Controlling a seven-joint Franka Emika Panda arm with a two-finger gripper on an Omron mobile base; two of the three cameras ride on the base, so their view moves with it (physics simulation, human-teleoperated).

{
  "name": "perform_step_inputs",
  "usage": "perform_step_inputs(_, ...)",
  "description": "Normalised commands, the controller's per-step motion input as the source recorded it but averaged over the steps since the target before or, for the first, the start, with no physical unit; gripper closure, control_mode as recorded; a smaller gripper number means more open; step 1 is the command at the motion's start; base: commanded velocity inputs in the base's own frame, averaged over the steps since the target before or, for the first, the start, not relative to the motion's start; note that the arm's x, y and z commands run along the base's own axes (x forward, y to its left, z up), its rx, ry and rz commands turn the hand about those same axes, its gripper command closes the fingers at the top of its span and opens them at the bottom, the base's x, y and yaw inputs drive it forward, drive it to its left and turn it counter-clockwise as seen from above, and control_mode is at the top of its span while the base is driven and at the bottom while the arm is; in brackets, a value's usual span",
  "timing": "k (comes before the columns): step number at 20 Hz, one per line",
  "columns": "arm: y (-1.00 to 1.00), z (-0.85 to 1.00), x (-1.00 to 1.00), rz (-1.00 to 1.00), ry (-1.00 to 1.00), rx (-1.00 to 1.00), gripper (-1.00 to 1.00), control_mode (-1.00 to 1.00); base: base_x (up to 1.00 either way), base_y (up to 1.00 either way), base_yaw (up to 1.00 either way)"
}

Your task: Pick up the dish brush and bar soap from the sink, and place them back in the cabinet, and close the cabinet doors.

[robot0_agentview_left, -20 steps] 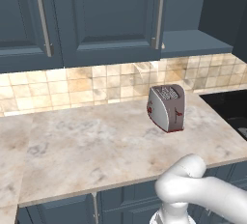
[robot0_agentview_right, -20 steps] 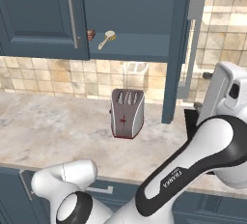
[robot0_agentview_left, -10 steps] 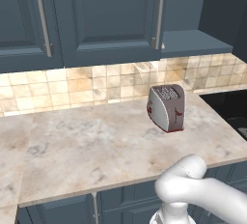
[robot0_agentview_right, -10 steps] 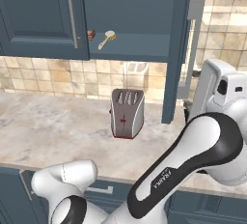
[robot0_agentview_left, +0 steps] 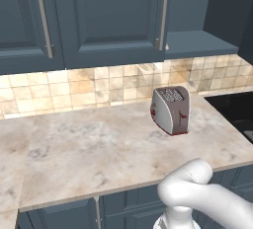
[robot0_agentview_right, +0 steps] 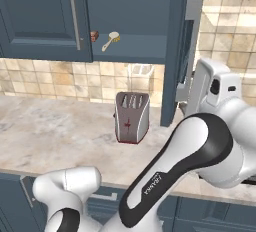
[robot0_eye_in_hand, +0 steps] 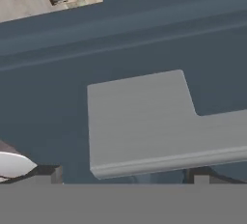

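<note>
1. We see the cabinet [robot0_agentview_right: 135, 31] as the biggest thing here, its shelf already carrying both items, so we judge that only the door closing remains.
2. The open cabinet door [robot0_agentview_right: 176, 51] stands edge-on to the right base view, swung out over the counter [robot0_agentview_right: 55, 131], with its silver bar handle [robot0_agentview_right: 189, 46] on the side facing the arm.
3. The arm's hand sits just beside that handle, on the door's right. In the hand view the handle [robot0_eye_in_hand: 159, 121] lies straight ahead of the fingers [robot0_eye_in_hand: 123, 172], close up, its long axis running across the gap between them.
4. The fingers stand wide apart and hold nothing; we cannot tell whether a tip touches the bar.
5. The left cabinet door [robot0_agentview_right: 45, 16] hangs in front of the shelf's left part; we cannot tell if it is fully shut.
6. A toaster [robot0_agentview_right: 131, 117] stands on the counter below the shelf, clear of the door's swing by our judgement.
7. The dish brush [robot0_agentview_right: 111, 40] lies on the shelf, head to the right.
8. The bar soap [robot0_agentview_right: 94, 36] sits just left of the brush.
</note>
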Motion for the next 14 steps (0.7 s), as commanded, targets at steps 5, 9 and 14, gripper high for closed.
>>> perform_step_inputs(5,0.29,0.05,-0.07,0.00,0.00,0.00,-1.00,-1.00,0.00,0.00,0.00)
perform_step_inputs(9,0.29,0.07,-0.07,0.00,0.00,0.00,-1.00,-1.00,0.00,0.00,0.00)
perform_step_inputs(14,0.38,0.08,-0.02,0.00,0.00,0.00,-1.00,-1.00,0.00,0.00,0.00)
